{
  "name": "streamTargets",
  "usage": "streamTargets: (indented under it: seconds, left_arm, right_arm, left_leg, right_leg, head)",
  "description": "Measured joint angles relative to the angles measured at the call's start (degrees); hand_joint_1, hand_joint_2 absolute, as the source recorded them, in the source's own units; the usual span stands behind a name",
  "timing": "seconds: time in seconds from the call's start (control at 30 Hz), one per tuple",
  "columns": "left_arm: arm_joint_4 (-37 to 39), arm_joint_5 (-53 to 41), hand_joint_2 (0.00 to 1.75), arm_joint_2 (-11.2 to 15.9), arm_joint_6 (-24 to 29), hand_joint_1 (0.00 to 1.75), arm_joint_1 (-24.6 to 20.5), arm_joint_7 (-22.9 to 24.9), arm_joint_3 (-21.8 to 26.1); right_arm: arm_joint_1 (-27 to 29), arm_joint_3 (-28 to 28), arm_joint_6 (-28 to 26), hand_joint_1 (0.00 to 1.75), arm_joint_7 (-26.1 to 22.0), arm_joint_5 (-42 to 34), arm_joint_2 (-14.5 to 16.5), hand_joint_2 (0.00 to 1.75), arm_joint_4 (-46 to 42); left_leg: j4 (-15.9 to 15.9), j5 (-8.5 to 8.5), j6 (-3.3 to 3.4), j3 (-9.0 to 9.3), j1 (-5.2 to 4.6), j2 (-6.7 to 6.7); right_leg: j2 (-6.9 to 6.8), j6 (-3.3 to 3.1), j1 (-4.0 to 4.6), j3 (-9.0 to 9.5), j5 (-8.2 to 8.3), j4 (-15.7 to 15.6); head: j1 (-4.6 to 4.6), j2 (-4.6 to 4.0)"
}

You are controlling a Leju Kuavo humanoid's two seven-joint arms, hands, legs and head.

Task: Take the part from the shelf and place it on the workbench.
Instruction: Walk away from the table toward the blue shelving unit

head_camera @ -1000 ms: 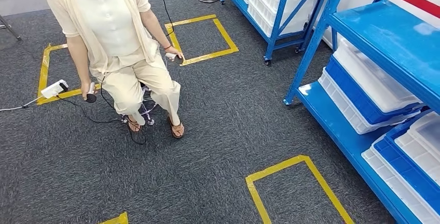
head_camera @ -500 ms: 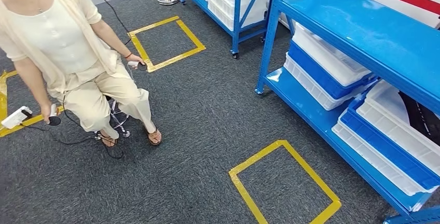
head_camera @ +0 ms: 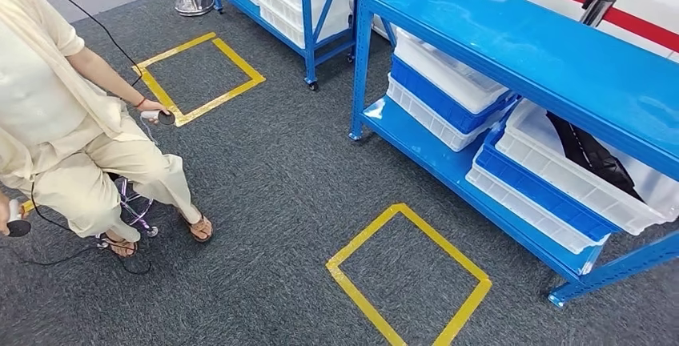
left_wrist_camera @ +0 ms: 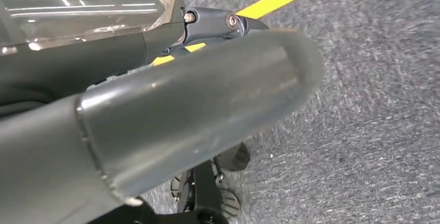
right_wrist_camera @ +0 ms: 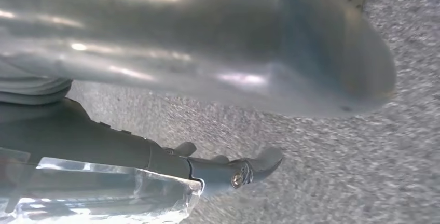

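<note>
I see blue shelf [head_camera: 512, 50], black part [head_camera: 588, 150] in white bin [head_camera: 560, 178]. No words readable. Left hand [left_wrist_camera: 171, 115], right hand [right_wrist_camera: 207, 53]: open, empty.

Left hand [left_wrist_camera: 171, 105], wrist view: thick, smooth, dark grey thumb with a rounded tip; behind it a darker finger [left_wrist_camera: 218, 24] jointed with two small silver screws, and a glossy transparent cover over the finger's base. Right hand [right_wrist_camera: 218, 73], wrist view: broad thumb of pale, reflective grey, streaked with highlights; a slim dark grey finger [right_wrist_camera: 228, 169] with one bright round screw near its tip, emerging from a clear, shiny plastic cover.
</note>
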Motion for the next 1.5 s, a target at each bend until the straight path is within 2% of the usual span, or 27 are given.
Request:
streamTargets:
  seconds: [0.03,0.1,0.13,0.17,0.2,0.27,0.3,0.33,0.37,0.4,0.43,0.47,0.5,0.57,0.6,0.63,0.67,0.7,0.77,0.83,0.9,0.97,1.1,1.3,1.5]
  left_arm:
    - [0.0,0.0,0.00,0.0,0.0,0.00,0.0,0.0,0.0]
    - [0.0,0.0,0.00,0.0,0.1,0.00,0.1,0.0,0.0]
    - [0.0,0.0,0.00,0.0,0.1,0.00,0.1,0.0,0.0]
    - [0.0,0.0,0.00,0.0,0.1,0.00,0.1,0.0,0.0]
    - [0.0,0.0,0.00,0.0,0.1,0.00,0.1,0.0,0.0]
    - [0.0,0.0,0.00,0.0,0.1,0.00,0.1,0.0,0.0]
    - [0.0,0.0,0.00,0.0,0.1,0.00,0.1,0.0,0.0]
    - [0.0,-0.1,0.00,0.0,0.1,0.00,0.1,0.0,0.0]
    - [0.0,-0.1,0.00,0.0,0.1,0.00,0.1,0.0,0.0]
    - [0.0,-0.1,0.00,0.0,0.1,0.00,0.0,0.0,0.0]
    - [0.0,-0.1,0.00,0.0,0.1,0.00,-0.1,0.0,0.0]
    - [0.0,-0.1,0.00,0.0,0.1,0.00,-0.2,0.0,0.0]
    - [0.0,-0.1,0.00,0.0,0.1,0.00,-0.3,0.0,0.0]
    - [0.0,0.0,0.00,0.0,0.3,0.00,-0.1,0.0,0.0]
    - [0.0,0.1,0.00,0.0,0.4,0.00,0.0,0.1,0.0]
    - [0.0,0.3,0.00,0.0,0.5,0.00,0.1,0.1,0.1]
    - [0.0,0.4,0.00,0.0,0.6,0.00,0.1,0.1,0.1]
    - [0.0,0.6,0.00,0.0,0.7,0.00,0.2,0.1,0.2]
    - [0.0,0.7,0.00,0.0,0.7,0.00,0.1,0.0,0.2]
    - [0.0,0.6,0.00,0.0,0.7,0.00,0.0,0.0,0.2]
    - [0.0,0.3,0.00,0.0,0.6,0.00,0.0,-0.1,0.2]
    - [0.0,0.0,0.00,0.0,0.5,0.00,0.0,-0.1,0.2]
    - [0.0,0.0,0.00,0.0,0.5,0.00,0.0,-0.1,0.2]
    - [0.0,-0.4,0.00,0.0,0.4,0.00,-0.1,0.0,0.2]
    - [0.0,-0.4,0.00,0.0,0.4,0.00,-0.1,-0.5,0.2]
  right_arm:
    - [0.0,0.0,0.0,0.00,0.0,0.0,0.0,0.00,0.0]
    - [-0.1,0.0,0.0,0.00,0.1,0.0,0.0,0.00,0.0]
    - [-0.1,0.0,0.0,0.00,0.1,0.0,0.0,0.00,0.0]
    - [0.0,0.0,0.0,0.00,0.1,0.0,0.0,0.00,0.0]
    - [0.1,0.0,0.0,0.00,0.2,0.0,-0.1,0.00,0.0]
    - [0.0,0.0,0.0,0.00,0.2,0.0,-0.1,0.00,0.0]
    - [-0.2,0.0,0.0,0.00,0.2,0.0,-0.1,0.00,0.0]
    - [-0.3,0.0,0.0,0.00,0.2,0.0,-0.1,0.00,0.0]
    - [-0.3,0.0,0.0,0.00,0.2,0.0,0.0,0.00,0.0]
    - [-0.3,0.0,-0.1,0.00,0.3,0.0,0.0,0.00,0.0]
    - [-0.3,0.0,-0.1,0.00,0.3,0.0,0.0,0.00,0.0]
    - [-0.3,0.0,-0.1,0.00,0.2,0.1,-0.1,0.00,0.0]
    - [-0.3,0.0,-0.1,0.00,0.2,0.1,-0.1,0.00,0.0]
    - [-0.3,0.0,-0.1,0.00,0.2,0.4,-0.1,0.00,0.0]
    - [-0.4,0.0,-0.2,0.00,0.0,0.5,0.0,0.00,0.0]
    - [-0.3,0.0,-0.3,0.00,-0.4,0.8,0.0,0.00,0.0]
    - [-0.2,0.0,-0.6,0.00,-0.7,1.3,-0.1,0.00,0.0]
    - [-0.2,0.1,-0.9,0.00,-1.0,1.9,-0.1,0.00,0.0]
    - [-0.1,0.3,-1.3,0.00,-1.1,2.9,-0.1,0.00,0.0]
    - [-0.2,0.5,-1.6,0.00,-1.0,3.2,-0.1,0.00,0.0]
    - [-0.3,0.4,-2.0,0.00,-1.0,3.2,-0.2,0.00,0.0]
    - [-0.3,0.4,-2.2,0.00,-0.9,3.2,-0.3,0.00,0.0]
    - [-0.2,0.4,-2.3,0.00,-0.9,3.2,-0.3,0.00,0.0]
    - [-0.3,0.4,-2.5,0.00,-0.3,3.2,-0.3,0.00,0.0]
    - [-0.3,0.4,-2.6,0.00,-0.2,3.4,-0.3,0.00,0.0]
  left_leg:
    - [-0.1,0.12,0.26,-0.01,0.01,0.78]
    - [-0.2,0.12,0.43,-0.16,-0.14,2.46]
    - [-0.2,0.10,0.42,-0.22,-0.18,3.29]
    - [-0.1,0.07,0.37,-0.26,-0.18,4.08]
    - [-0.1,0.01,0.28,-0.22,-0.14,4.80]
    - [0.0,-0.33,-0.25,0.04,-0.27,6.09]
    - [0.1,-0.60,-0.65,0.24,-0.43,6.72]
    - [0.2,-0.84,-1.03,0.46,-0.61,7.36]
    - [0.1,-1.04,-1.35,0.69,-0.70,7.99]
    - [0.0,-1.14,-1.61,0.97,-0.59,8.66]
    - [0.2,-1.40,-1.96,1.14,-0.34,8.56]
    - [1.0,-2.10,-2.29,1.01,-0.09,7.63]
    - [2.8,-3.44,-2.55,0.32,0.11,6.07]
    - [9.7,-7.39,-2.70,-2.79,0.24,2.67]
    - [13.6,-9.00,-2.66,-4.68,0.23,1.87]
    - [16.2,-9.59,-2.59,-6.11,0.23,1.53]
    - [16.8,-8.92,-2.48,-6.67,0.23,1.42]
    - [15.2,-7.23,-2.31,-6.27,0.23,1.35]
    - [7.9,-2.78,-1.81,-3.40,0.20,1.04]
    - [2.2,-0.51,-1.53,-1.26,0.03,0.63]
    - [1.0,-0.27,-1.80,-0.94,-0.19,0.51]
    - [0.9,-0.19,-1.99,-0.94,-0.35,0.51]
    - [0.9,-0.17,-1.91,-0.93,-0.43,0.51]
    - [1.0,-0.04,-0.99,-1.17,-1.28,0.50]
    - [1.0,-0.08,-0.90,-1.22,-1.25,0.50]
  right_leg:
    - [-1.65,-0.25,-0.02,-1.62,-1.52,3.2]
    - [-3.18,-0.42,-0.18,-5.48,-4.56,10.8]
    - [-3.45,-0.19,-0.31,-6.48,-5.18,13.0]
    - [-3.67,0.24,-0.44,-6.38,-4.98,13.1]
    - [-4.03,0.77,-0.60,-5.05,-4.02,11.0]
    - [-6.87,1.58,-0.71,-0.25,-1.51,2.8]
    - [-8.18,1.55,-0.64,1.63,-0.59,-0.5]
    - [-9.12,1.34,-0.50,2.77,-0.09,-2.5]
    - [-9.01,1.00,-0.30,3.02,0.05,-3.0]
    - [-8.18,0.61,-0.32,2.86,0.17,-3.0]
    - [-7.44,0.25,-0.53,2.86,0.25,-3.1]
    - [-6.75,-0.20,-0.73,2.86,0.35,-3.1]
    - [-6.09,-0.72,-0.93,2.90,0.48,-3.2]
    - [-4.78,-1.49,-0.84,2.92,0.65,-3.2]
    - [-4.13,-1.67,-0.66,2.89,0.68,-3.2]
    - [-3.48,-1.72,-0.51,2.91,0.70,-3.2]
    - [-2.91,-1.73,-0.41,3.00,0.70,-3.2]
    - [-2.46,-1.72,-0.35,3.13,0.70,-3.2]
    - [-1.76,-1.68,-0.26,3.38,0.68,-3.2]
    - [-1.42,-1.44,0.14,3.25,0.57,-3.0]
    - [-1.37,-1.42,0.60,2.71,0.27,-2.9]
    - [-1.44,-1.57,0.62,2.39,0.13,-2.9]
    - [-1.46,-1.55,0.49,2.39,0.18,-2.9]
    - [-1.45,-0.49,0.36,2.81,0.63,-3.0]
    - [-1.45,-0.46,0.27,2.81,0.63,-3.1]
  head:
    - [0.25,0.01]
    - [0.61,0.01]
    - [0.64,0.00]
    - [0.66,-0.01]
    - [0.68,-0.01]
    - [0.86,-0.01]
    - [0.90,-0.01]
    - [0.82,-0.01]
    - [0.76,-0.01]
    - [0.58,0.00]
    - [0.47,0.00]
    - [0.46,-0.01]
    - [0.39,-0.01]
    - [0.27,-0.01]
    - [0.24,-0.01]
    - [0.23,-0.01]
    - [0.20,0.00]
    - [0.19,0.00]
    - [0.14,0.00]
    - [0.14,-0.01]
    - [0.19,-0.01]
    - [0.21,-0.01]
    - [0.22,-0.01]
    - [0.18,-0.01]
    - [0.15,-0.01]
